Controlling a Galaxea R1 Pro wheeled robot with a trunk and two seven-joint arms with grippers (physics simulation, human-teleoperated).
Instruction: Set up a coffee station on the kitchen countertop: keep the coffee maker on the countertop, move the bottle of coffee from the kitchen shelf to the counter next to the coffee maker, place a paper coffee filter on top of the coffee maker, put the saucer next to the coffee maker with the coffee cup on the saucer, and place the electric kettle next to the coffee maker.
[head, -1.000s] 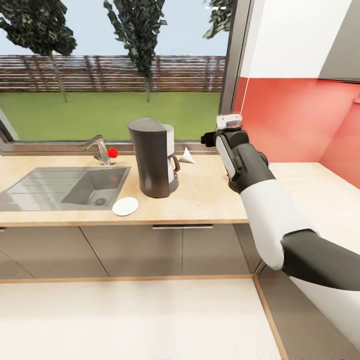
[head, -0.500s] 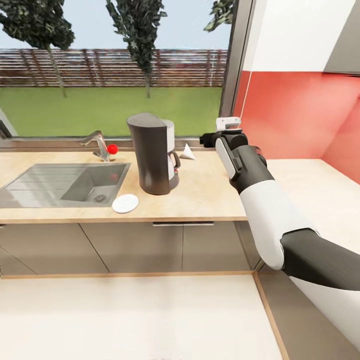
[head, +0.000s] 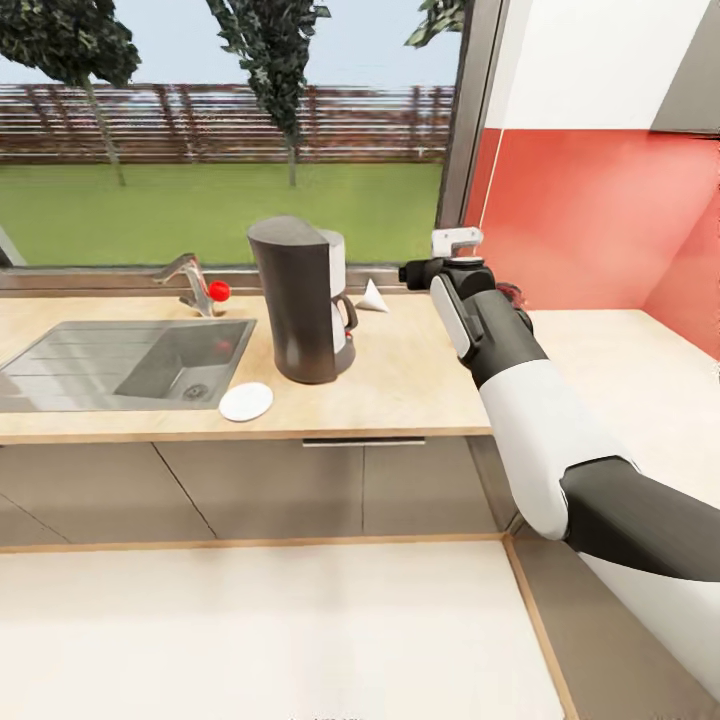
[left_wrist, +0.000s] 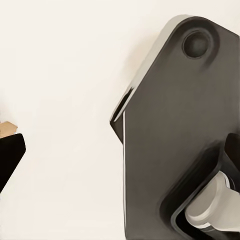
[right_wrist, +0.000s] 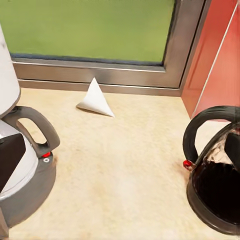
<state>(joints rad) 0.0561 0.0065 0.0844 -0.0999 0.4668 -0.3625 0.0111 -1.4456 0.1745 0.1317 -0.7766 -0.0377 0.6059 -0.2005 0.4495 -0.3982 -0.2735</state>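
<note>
Head view: the kitchen countertop (head: 400, 385) runs below a wide window, with an inset steel sink (head: 120, 362) and a tap (head: 190, 280) bearing a red knob (head: 218, 291). The coffee maker (head: 300, 300) stands upright on the worktop just beside the sink, its carafe handle turned toward the right arm. The saucer (head: 246, 401) lies flat near the front edge, close to the machine's base and apart from it. The paper coffee filter (head: 373, 297) rests on the worktop at the window sill, behind and beside the machine. The right arm reaches over the counter's far end; the right gripper (head: 455, 243) is raised before the red wall, and whether its jaws are spread or pressed together cannot be told. A dark rim shows just past the forearm, too hidden to name here.

Left wrist view: a dark grey robot housing (left_wrist: 180, 130) against a pale surface; the state of the left jaws cannot be told.

Right wrist view: the filter (right_wrist: 95, 99) lies tipped near the window frame; the coffee maker (right_wrist: 22, 165) and the electric kettle (right_wrist: 215, 170) stand on the countertop (right_wrist: 125, 170), well apart.
</note>
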